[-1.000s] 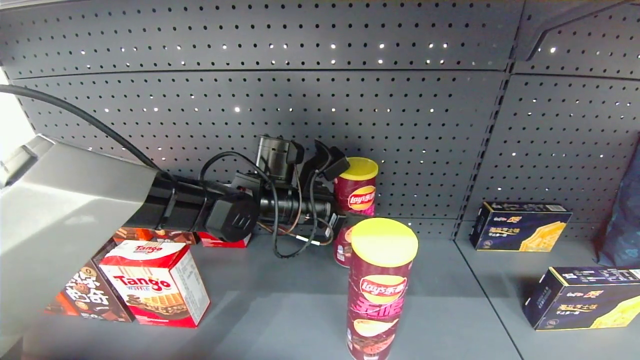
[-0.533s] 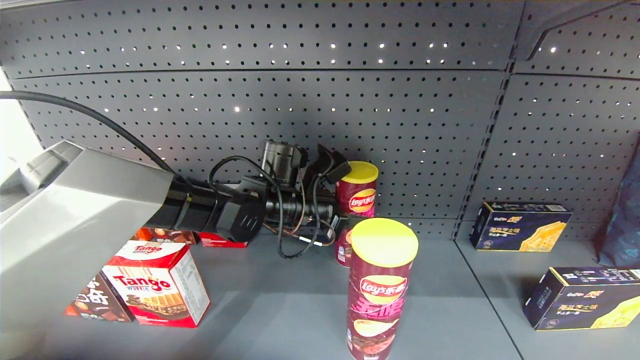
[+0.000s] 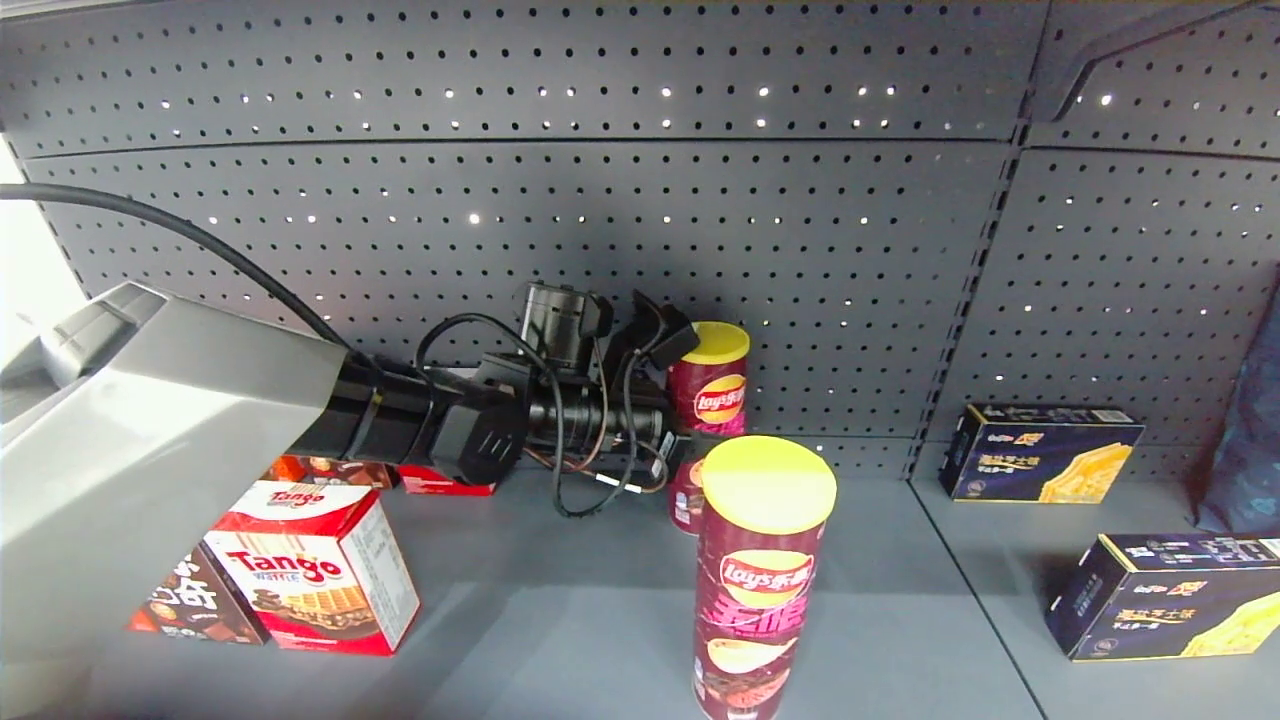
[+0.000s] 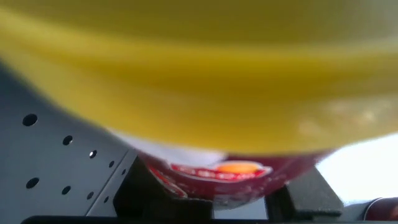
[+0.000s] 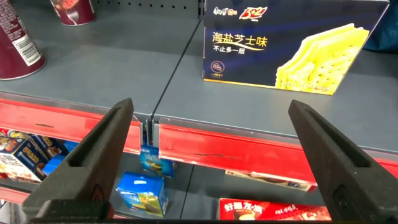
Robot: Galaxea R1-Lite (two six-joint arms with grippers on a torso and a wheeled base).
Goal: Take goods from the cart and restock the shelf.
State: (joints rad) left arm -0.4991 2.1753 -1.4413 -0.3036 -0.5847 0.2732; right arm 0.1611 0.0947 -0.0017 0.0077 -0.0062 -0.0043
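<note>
Chip can (image 3: 708,395) slightly lower (farther back too)

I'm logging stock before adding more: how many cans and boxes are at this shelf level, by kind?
Chip cans: 2, one at the left tool
Navy cracker boxes: 2
Red-and-white wafer box: 1
Dark chocolate box: 1
Red boxes at the back, partly hidden: 2
Total: 8

Left arm (image 3: 400,420) outstretched, level; left tool (image 3: 682,388) opening at chip can (image 3: 714,392). Right tool (image 5: 210,111) wide open.
</note>
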